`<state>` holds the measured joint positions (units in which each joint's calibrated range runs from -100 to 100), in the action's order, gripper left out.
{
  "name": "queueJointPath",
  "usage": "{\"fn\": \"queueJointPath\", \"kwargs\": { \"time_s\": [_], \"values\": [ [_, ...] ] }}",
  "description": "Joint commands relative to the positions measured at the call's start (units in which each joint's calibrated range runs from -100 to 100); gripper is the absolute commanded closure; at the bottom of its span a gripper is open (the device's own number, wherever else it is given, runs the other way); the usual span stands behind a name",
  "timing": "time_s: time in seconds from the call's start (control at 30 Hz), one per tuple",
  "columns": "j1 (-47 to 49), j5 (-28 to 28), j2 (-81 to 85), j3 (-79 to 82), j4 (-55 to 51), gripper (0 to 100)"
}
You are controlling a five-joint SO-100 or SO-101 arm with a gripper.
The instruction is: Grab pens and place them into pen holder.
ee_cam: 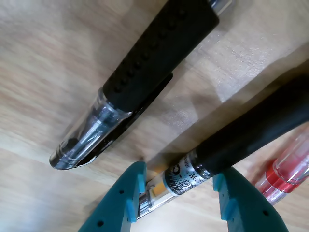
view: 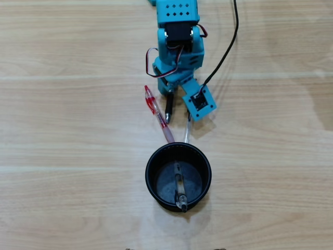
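Your gripper (ee_cam: 181, 193) open, teal fingers (ee_cam: 123, 200) straddling the black pen (ee_cam: 241, 140), not clamped, red pen (ee_cam: 285, 176) just beside, clear pen (ee_cam: 140, 82) apart.

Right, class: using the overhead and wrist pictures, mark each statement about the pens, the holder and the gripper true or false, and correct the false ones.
1. One pen already stands in the black pen holder. True: a grey pen with a clear barrel leans inside it.
2. The red pen is in the holder. False: it lies on the wooden table, its tip near the holder's rim.
3. The gripper has its fingers either side of the black pen. True in the wrist view; the jaws are apart.
4. The black pen hangs lifted clear of the table. False: it lies on the table.
5. The clear pen with the black clip lies beside the black pen. True.
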<state>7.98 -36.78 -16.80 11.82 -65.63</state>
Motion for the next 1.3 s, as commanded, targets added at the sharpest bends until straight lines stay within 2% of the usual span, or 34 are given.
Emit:
{"fn": "queueJointPath", "kwargs": {
  "time_s": [0.0, 0.07, 0.13, 0.27, 0.4, 0.57, 0.63, 0.7, 0.8, 0.9, 1.07, 1.27],
  "values": [
    [-1.12, -0.08, 0.40, 3.35, 2.25, 85],
    [-1.61, -0.08, 0.40, 4.07, 2.25, 90],
    [-2.82, -0.13, 0.49, 3.98, 2.07, 99],
    [-4.91, -0.60, 1.84, 3.89, 1.39, 98],
    [-5.24, -2.69, 10.12, 2.17, 1.22, 98],
    [-4.19, -2.74, 21.28, -9.60, 3.79, 98],
    [-3.46, -2.74, 23.23, -15.31, 11.10, 98],
    [-2.41, -3.27, 22.21, -19.02, 23.73, 98],
    [-0.56, -8.34, 18.83, -19.29, 44.79, 98],
    [0.65, -13.82, 13.93, -18.38, 57.34, 98],
    [1.22, -18.01, 8.01, -17.39, 67.48, 98],
    [0.73, -18.22, 3.61, -17.21, 69.03, 98]
  ]
}}
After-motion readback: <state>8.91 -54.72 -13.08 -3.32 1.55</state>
